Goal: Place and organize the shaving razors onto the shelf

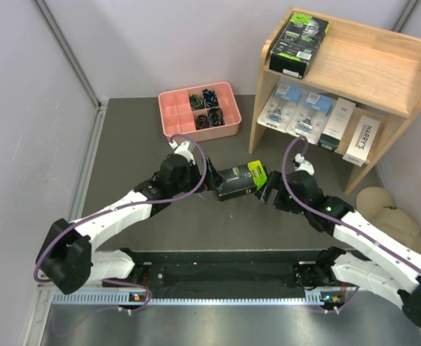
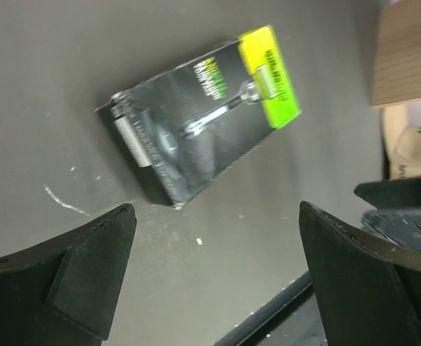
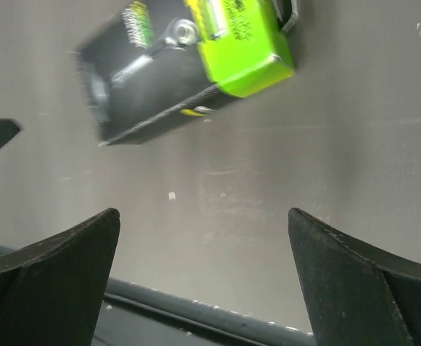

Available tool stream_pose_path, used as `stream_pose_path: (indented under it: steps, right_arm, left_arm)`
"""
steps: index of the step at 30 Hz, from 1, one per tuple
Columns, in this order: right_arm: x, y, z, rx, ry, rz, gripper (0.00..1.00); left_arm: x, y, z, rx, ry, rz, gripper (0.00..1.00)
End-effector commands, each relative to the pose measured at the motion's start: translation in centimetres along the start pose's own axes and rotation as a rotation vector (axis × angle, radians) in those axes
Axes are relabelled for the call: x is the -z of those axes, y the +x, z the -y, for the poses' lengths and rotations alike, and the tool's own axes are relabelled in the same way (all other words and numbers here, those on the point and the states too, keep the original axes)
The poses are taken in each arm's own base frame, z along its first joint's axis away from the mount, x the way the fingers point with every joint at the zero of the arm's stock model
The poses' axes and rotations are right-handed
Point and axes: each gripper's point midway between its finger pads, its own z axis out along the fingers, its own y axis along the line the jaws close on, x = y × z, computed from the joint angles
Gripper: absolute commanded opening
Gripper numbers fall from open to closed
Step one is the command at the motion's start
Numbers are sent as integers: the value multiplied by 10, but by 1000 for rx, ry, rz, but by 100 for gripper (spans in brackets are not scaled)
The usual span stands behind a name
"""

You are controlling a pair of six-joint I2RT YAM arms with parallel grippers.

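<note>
Top view, shelf: the shelf (image 1: 383, 65) stands beyond and to the right of the right gripper (image 1: 268, 189), well apart from it.
Top view, stored: the top box (image 1: 299, 43) lies on the upper tier at its left end. The blister packs (image 1: 279, 108) and white boxes (image 1: 338, 122) sit in a row on the lower tier.
Top view, loose box: the loose box (image 1: 239, 180) lies flat on the table (image 1: 124, 144), between the left gripper (image 1: 209, 184) and the right gripper, with its lime end toward the right one.
Top view, tray: the tray (image 1: 169, 115) sits beyond the left gripper and has no part in this.
Left wrist, gripper: the left gripper (image 2: 216, 216) has its fingers spread wide and carries nothing.
Left wrist, loose box: the loose box (image 2: 196, 115) lies ahead of the fingertips and a little to their left. It is apart from them and not between them, and its dark end is nearer.
Right wrist, gripper: the right gripper (image 3: 203, 216) is also spread wide with nothing in it.
Right wrist, loose box: the loose box (image 3: 174, 65) lies ahead of the fingertips and clear of them, its lime end to the right. The view is blurred.
Done: five of the six packs appear to be shelved.
Left: as I judge it, the loose box has yet to be picked up and set on the upper tier beside the top box.
Tidying: the rightmost white box looks skewed and may need straightening.
</note>
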Motion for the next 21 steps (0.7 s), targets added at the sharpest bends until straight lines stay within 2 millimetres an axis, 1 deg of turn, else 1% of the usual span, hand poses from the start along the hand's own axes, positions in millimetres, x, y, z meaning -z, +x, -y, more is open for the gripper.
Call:
stream_pose_path:
  steps: [1,2,3,4,5,6,8,9,10,11,12,13,14,15,16,17,18,19,20,21]
  right_arm:
    - [-33,-6,-11,19,-81,-67,99]
    - [-40,-13,-10,14,-75,-51,99]
    - [-53,-12,1,3,-29,-68,99]
    - [-56,-12,1,-18,-37,-88,99]
    - [-62,-17,-1,-35,-52,-72,99]
    - [-69,-19,7,-59,-31,-73,99]
    - [-75,-26,13,-77,-1,-43,99]
    - [-78,-32,13,-81,0,-24,98]
    - [-83,-33,18,-88,18,-22,98]
    - [-86,-35,19,-94,20,-19,98]
    - [-90,-42,19,-95,25,16,96]
    - [-96,-42,22,-96,37,16,95]
    - [-101,-43,22,-95,35,23,93]
    - [-106,-48,16,-93,9,42,90]
    - [-115,-44,18,-86,11,26,89]
    - [-119,-43,18,-87,7,18,89]
    - [-124,-42,16,-88,4,13,86]
    - [-128,-44,6,-81,-46,10,84]
    - [-135,-37,8,-86,-48,-14,82]
    - [-138,-33,4,-85,-76,-33,78]
  left_arm:
    - [-18,9,-22,34,-33,-32,99]
    - [-22,9,-24,40,-32,-37,99]
    - [-28,12,-32,54,-50,-54,99]
    - [-31,13,-34,64,-51,-61,99]
    - [-37,15,-38,69,-54,-68,99]
    - [-40,15,-42,76,-61,-69,99]
    - [-48,17,-47,89,-66,-86,99]
    - [-51,15,-50,95,-67,-84,99]
    - [-54,15,-51,98,-63,-88,99]
    - [-60,18,-53,106,-63,-110,99]
    - [-63,15,-55,116,-58,-109,99]
    - [-67,12,-52,117,-45,-109,99]
    - [-72,18,-57,129,-48,-133,99]
    - [-75,16,-54,134,-32,-131,99]
    - [-78,14,-52,135,-22,-132,98]
    - [-83,19,-54,142,-23,-149,98]
    - [-84,19,-51,147,-9,-158,96]
    - [-87,19,-49,152,3,-160,95]
    - [-89,22,-50,159,5,-171,94]
    - [-89,25,-47,167,23,-185,91]
